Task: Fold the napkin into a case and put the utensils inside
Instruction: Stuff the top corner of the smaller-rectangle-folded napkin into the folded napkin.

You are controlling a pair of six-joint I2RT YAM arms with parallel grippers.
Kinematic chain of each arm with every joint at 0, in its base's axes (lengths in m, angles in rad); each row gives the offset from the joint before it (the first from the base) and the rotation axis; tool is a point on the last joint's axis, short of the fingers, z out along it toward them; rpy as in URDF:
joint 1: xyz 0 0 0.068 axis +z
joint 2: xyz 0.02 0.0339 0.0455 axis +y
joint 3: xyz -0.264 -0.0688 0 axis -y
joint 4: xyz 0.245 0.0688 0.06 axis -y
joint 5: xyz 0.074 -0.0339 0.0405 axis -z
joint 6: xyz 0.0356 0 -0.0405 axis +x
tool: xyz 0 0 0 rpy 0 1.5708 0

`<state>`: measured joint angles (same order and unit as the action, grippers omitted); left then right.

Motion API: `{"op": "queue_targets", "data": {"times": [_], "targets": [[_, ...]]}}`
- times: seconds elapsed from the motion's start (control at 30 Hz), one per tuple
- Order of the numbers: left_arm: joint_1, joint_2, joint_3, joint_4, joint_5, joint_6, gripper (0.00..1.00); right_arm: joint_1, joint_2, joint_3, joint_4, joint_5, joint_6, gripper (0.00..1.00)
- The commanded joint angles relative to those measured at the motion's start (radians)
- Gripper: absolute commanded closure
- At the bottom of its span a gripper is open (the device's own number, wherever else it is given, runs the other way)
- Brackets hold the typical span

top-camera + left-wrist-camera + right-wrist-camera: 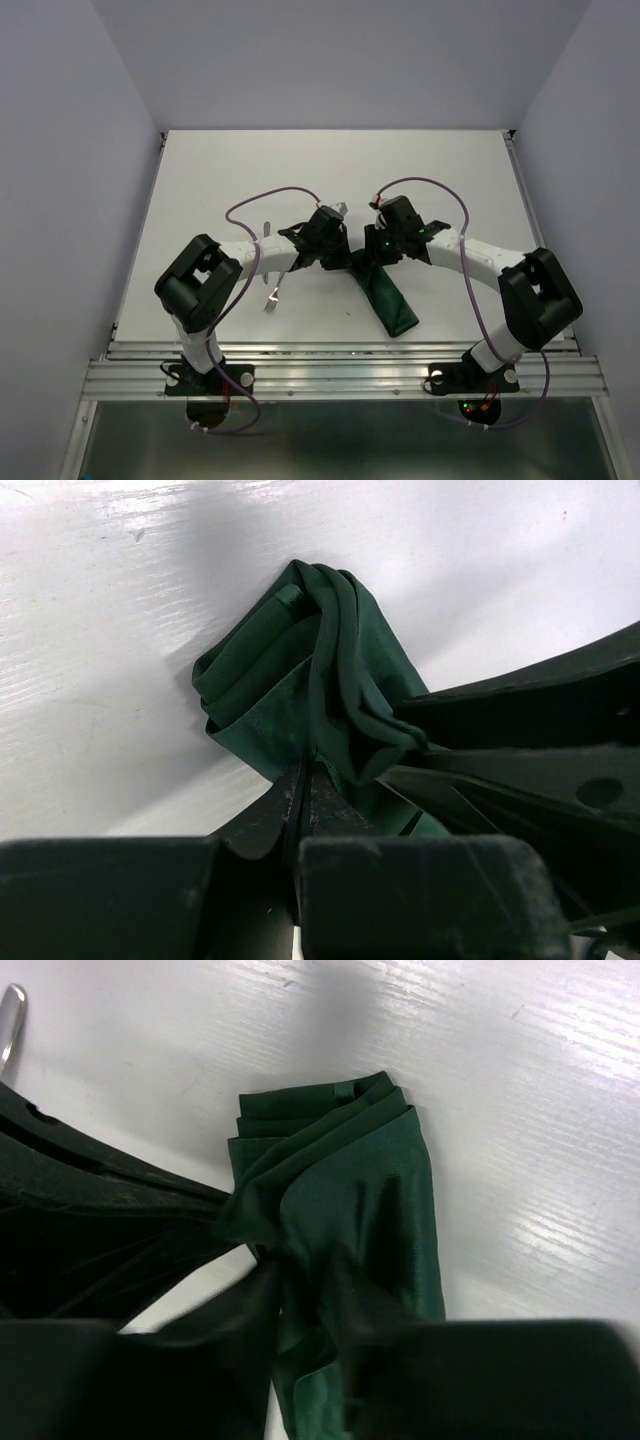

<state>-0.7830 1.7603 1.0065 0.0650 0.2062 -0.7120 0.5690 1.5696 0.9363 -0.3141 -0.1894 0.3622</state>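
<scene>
The dark green napkin [390, 300] lies as a narrow folded strip, running from the table's middle toward the near right. Both grippers meet at its far end. My left gripper [345, 258] is shut on a bunched edge of the napkin [280, 700], its tips [305, 770] pressed together. My right gripper [305, 1280] stands slightly open and blurred, with a fold of the napkin [350, 1170] between its fingers. A silver fork [272, 293] lies to the left beside the left arm. A second silver utensil's end [339, 207] peeks out behind the left gripper, also seen as a utensil end [10, 1020].
The right gripper's dark fingers [520, 705] cross the left wrist view, close against the cloth. The table [200, 180] is white, with grey walls on three sides and a metal rail [340, 370] along the near edge.
</scene>
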Motion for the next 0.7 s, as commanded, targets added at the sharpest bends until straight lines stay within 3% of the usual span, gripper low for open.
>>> {"op": "queue_targets", "data": {"times": [0.0,0.07,0.17,0.47,0.67], "targets": [[0.005,-0.009,-0.011,0.035,0.010,0.000,1.00,0.006,-0.083,-0.007,0.009,0.007,0.030,0.60],[0.007,-0.012,-0.013,0.038,0.010,0.000,1.00,0.006,-0.112,-0.028,0.017,0.005,0.043,0.47],[0.007,-0.016,-0.016,0.038,0.010,0.003,1.00,0.006,-0.178,-0.069,0.018,0.019,0.064,0.40],[0.016,-0.018,-0.019,0.038,0.015,0.005,1.00,0.069,-0.327,-0.102,-0.204,0.185,0.104,0.41],[0.034,-0.015,-0.020,0.047,0.022,0.003,1.00,0.222,-0.358,-0.140,-0.338,0.339,0.248,0.41]]}}
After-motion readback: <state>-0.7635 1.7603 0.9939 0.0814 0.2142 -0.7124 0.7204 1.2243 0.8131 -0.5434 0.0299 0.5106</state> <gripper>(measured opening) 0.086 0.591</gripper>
